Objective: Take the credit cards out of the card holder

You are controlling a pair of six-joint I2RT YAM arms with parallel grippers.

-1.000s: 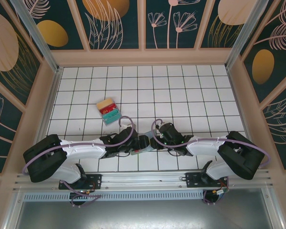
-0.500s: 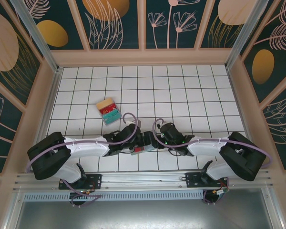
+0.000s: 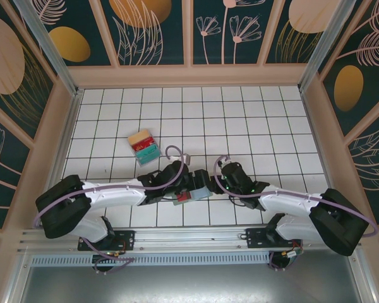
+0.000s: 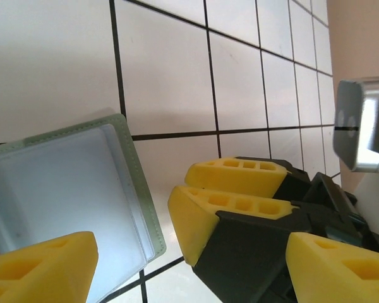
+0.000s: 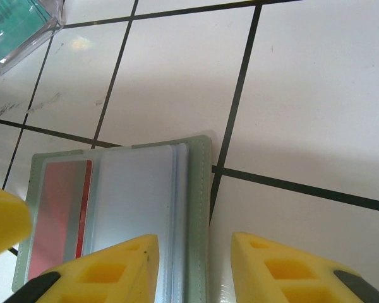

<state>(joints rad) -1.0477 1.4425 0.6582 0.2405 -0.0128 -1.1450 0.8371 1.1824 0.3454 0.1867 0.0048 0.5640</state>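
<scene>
The card holder [image 3: 200, 189] lies open and flat on the white tiles between the two arms. Its grey-green stitched rim [image 5: 199, 208] frames a pale clear pocket, and a pinkish card with a red stripe [image 5: 62, 211] sits in the left pocket. My right gripper [image 5: 194, 268] is open, its fingers straddling the holder's right edge. My left gripper [image 4: 183, 255] is open and wide, one finger [image 4: 41, 268] over the holder [image 4: 69, 189], which fills the lower left of that view. The right gripper's yellow fingers [image 4: 230, 205] lie between my left fingers.
A clear box holding the stack of tan, red and teal cards [image 3: 143, 146] stands on the tiles to the upper left, its teal corner [image 5: 16, 28] in the right wrist view. Tan walls ring the tiled floor [image 3: 240, 120].
The left arm has stretched further right over the card holder. The right gripper has drawn back a little to the right, and more of the holder now shows between the two.
</scene>
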